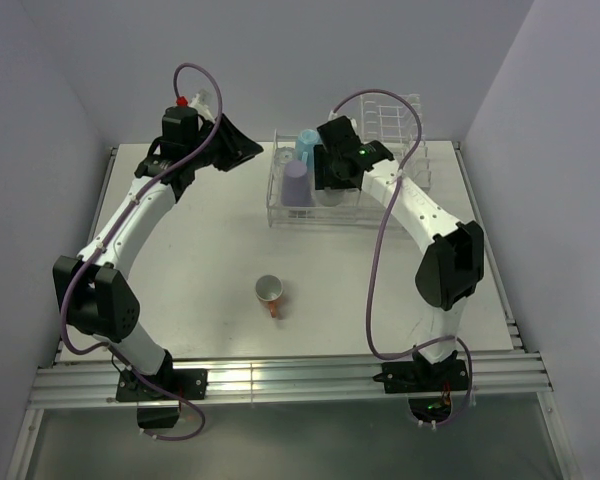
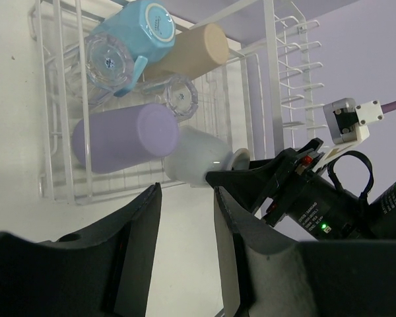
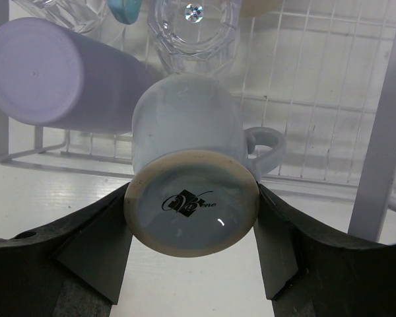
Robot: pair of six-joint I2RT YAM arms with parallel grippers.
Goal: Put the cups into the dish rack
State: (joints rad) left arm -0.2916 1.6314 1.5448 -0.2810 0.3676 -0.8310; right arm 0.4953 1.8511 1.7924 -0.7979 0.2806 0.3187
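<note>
While its two fingers (image 3: 99,247) press against opposite sides of the pale grey-blue mug (image 3: 185,132), the right end effector (image 3: 191,241) holds that mug bottom-up, the printed base facing the wrist camera and the handle sticking out to the right in that view. The mug sits at the near edge of the dish rack (image 3: 317,99), over its low flat section and just beside the purple cup (image 3: 46,72), which stands upside down on the bars. Past the mug, a clear glass (image 3: 195,26) rests in the same section. From the left wrist view, a second clear glass (image 2: 109,59), the light blue cup (image 2: 142,26) and the tan cup (image 2: 195,46) stand clustered farther along the rack, toward its back left.

The left end effector (image 2: 185,254) hangs above the surface (image 1: 200,260) to the left of the rack, jaws partly apart with nothing between them, pointed toward the rack.

The small orange-handled mug (image 1: 269,292) sits alone on the open surface, well apart from the rack, between the two arms, its handle toward the near edge.
</note>
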